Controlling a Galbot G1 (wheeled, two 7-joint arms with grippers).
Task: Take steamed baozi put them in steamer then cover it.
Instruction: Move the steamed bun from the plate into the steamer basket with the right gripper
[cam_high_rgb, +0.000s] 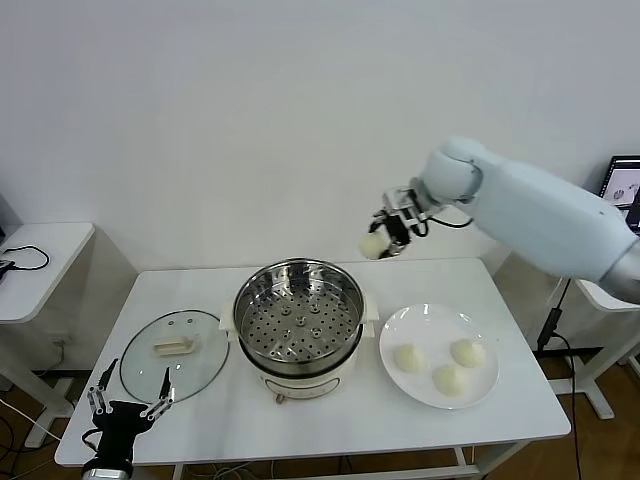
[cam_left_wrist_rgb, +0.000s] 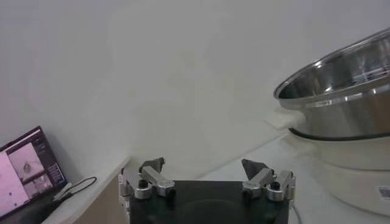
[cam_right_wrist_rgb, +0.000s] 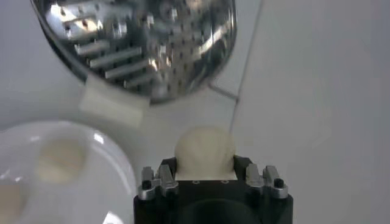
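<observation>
White table (cam_high_rgb: 330, 420): smooth cream-white baozi (cam_high_rgb: 372, 245) clamped in right gripper (cam_high_rgb: 382, 240), raised behind steamer (cam_high_rgb: 298, 320); left gripper (cam_high_rgb: 130, 398) parked near cover (cam_high_rgb: 175, 350), jaws wide.

A white table (cam_high_rgb: 330, 420) carries everything. The steamer (cam_high_rgb: 299, 325) stands near its middle, below and to the left of the raised right gripper (cam_high_rgb: 385, 235), its perforated tray bare. The cover (cam_high_rgb: 175, 350) lies flat beside the steamer, just ahead of the left gripper (cam_high_rgb: 130, 400), which sits at the table's near left corner. A white plate (cam_high_rgb: 400, 330) rests on the steamer's other side, holding three steamed baozi (cam_high_rgb: 450, 379).
</observation>
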